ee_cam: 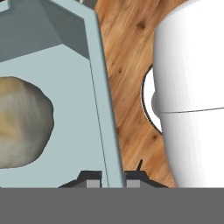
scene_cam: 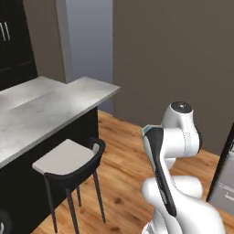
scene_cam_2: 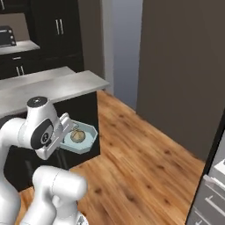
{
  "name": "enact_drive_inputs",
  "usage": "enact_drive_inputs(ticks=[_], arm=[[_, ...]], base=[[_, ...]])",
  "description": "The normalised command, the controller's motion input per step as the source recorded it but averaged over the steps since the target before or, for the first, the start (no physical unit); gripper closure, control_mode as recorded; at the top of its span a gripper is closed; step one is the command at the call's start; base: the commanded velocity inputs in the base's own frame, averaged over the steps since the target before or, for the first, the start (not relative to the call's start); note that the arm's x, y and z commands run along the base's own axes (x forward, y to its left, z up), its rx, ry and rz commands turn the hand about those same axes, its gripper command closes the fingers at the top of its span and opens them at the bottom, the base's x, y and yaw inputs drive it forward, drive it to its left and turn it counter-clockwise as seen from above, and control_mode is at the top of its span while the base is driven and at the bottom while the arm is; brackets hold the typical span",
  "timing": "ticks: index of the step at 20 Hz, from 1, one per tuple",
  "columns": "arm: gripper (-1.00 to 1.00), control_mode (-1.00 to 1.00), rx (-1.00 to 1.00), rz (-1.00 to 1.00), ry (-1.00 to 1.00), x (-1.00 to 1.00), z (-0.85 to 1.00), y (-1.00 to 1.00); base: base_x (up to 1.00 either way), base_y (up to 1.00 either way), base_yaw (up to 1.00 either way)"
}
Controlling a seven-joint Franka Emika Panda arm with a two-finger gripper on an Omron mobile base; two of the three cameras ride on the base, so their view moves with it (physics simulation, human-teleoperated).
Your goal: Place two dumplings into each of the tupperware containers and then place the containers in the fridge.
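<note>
Grey surface at upper left of right base view, over wooden floor. Light blue tupperware container carried at centre left, above floor, rim clamped between nearly closed fingers. Dumpling seated inside container.

1. We note a grey marbled counter on a black base, its corner near a pale wall panel.
2. A black stool with a pale grey seat stands against that base.
3. Dark cabinets line the rear wall, beside a toaster oven.
4. Wood plank floor throughout.
</note>
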Motion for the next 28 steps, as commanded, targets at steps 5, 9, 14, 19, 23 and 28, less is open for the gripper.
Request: enact_drive_inputs(ticks=[5, 9, 14, 19, 23, 28], arm=[[1.00, 1.00, 0.00, 0.00, 0.00, 0.00, 0.00, 0.00], [1.00, 1.00, 0.00, 0.00, 0.00, 0.00, 0.00, 0.00], [1.00, 1.00, 0.00, 0.00, 0.00, 0.00, 0.00, 0.00], [1.00, 1.00, 0.00, 0.00, 0.00, 0.00, 0.00, 0.00], [1.00, 1.00, 0.00, 0.00, 0.00, 0.00, 0.00, 0.00], [1.00, 1.00, 0.00, 0.00, 0.00, 0.00, 0.00, 0.00]], base=[[-0.03, -0.52, -0.44], [0.00, -0.45, -0.46], [0.07, -0.51, -0.35], [0.20, -0.61, -0.25], [0.32, -0.38, -0.20], [0.45, -0.12, -0.27]])
